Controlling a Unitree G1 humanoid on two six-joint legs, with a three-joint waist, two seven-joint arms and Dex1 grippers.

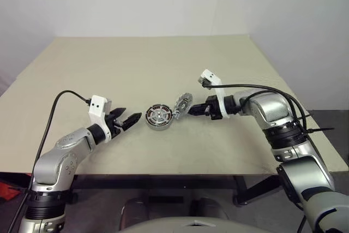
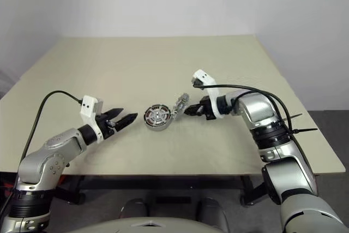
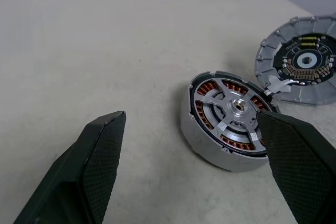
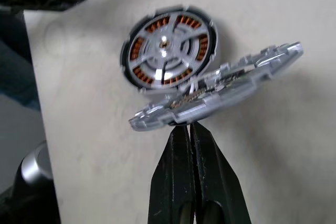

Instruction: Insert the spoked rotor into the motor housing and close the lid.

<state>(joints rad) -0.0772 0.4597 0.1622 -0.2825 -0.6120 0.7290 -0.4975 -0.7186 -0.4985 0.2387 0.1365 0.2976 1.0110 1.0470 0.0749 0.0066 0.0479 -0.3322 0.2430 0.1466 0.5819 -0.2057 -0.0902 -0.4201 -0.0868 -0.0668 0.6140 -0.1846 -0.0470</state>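
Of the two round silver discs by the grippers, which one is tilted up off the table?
The lid, the grey disc hinged to the motor housing, stands tilted at the shut right gripper. The housing lies flat, rotor inside.

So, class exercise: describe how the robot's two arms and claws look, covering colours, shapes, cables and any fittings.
Both arms are silver-grey metal with rounded joint casings and black ribbed bands. Each wrist carries a white bracket. The left claw and right claw each have two black tapered fingers; the left's pads show a fine textured weave. A black cable loops along the left arm; more black cables run along the right.
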